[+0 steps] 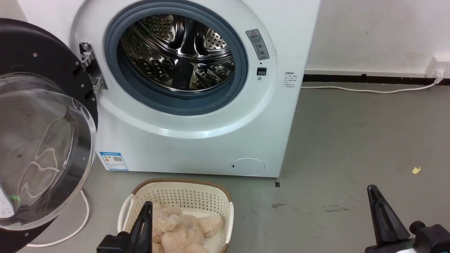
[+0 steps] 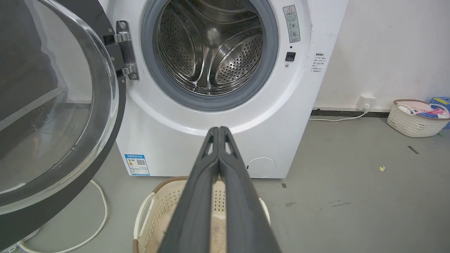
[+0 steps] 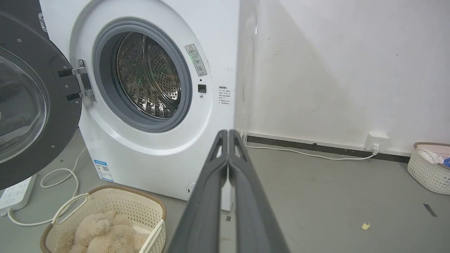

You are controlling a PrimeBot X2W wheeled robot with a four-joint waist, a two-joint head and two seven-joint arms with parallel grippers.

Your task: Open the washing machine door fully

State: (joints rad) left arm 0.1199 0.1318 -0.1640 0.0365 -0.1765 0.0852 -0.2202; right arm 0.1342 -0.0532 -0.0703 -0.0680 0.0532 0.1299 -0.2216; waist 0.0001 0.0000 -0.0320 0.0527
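Left gripper (image 2: 219,128): two long dark fingers pressed together, empty, over a cream perforated plastic laundry basket (image 1: 182,183) holding a beige plush toy (image 1: 182,228). Right gripper (image 3: 228,131): fingers also together, empty, above the grey floor (image 1: 351,140). The large round black-rimmed washing machine door (image 1: 38,140) with clear glass bowl is swung wide to the left on its metal hinge (image 1: 89,66), apart from both grippers. The white washing machine (image 1: 197,140) shows its steel drum (image 1: 177,52) ringed by a grey gasket (image 1: 242,70).

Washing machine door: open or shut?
Open: the washing machine door hangs swung wide on its hinge, leaving the grey gasket and steel drum exposed.
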